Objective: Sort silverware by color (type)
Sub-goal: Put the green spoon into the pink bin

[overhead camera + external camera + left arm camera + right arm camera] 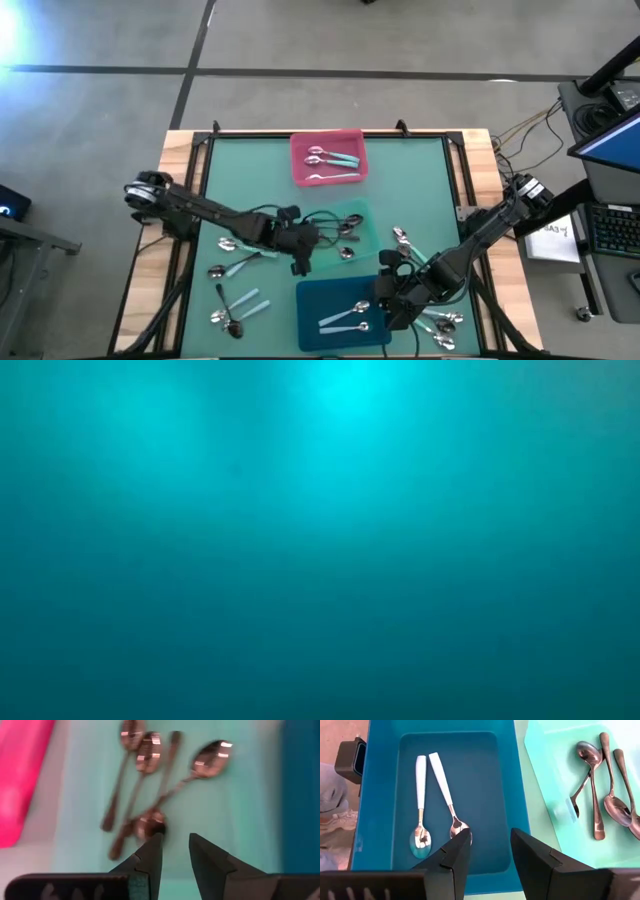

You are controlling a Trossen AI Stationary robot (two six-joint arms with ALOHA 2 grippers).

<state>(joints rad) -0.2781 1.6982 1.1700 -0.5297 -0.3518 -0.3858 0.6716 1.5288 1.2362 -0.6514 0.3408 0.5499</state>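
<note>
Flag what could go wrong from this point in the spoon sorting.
1. The left pincer hangs open just above the dark metal spoons in the mint rectangular tray; lifting off carelessly could nudge that overlapping pile.
2. The right pincer, open over the dark-teal tray, could bump the two pale-handled spoons.

Left arm stretched toward the middle, left claw (pixel 173 851) open with nothing in it, right arm bent inward, right claw (pixel 490 851) open, empty
</note>
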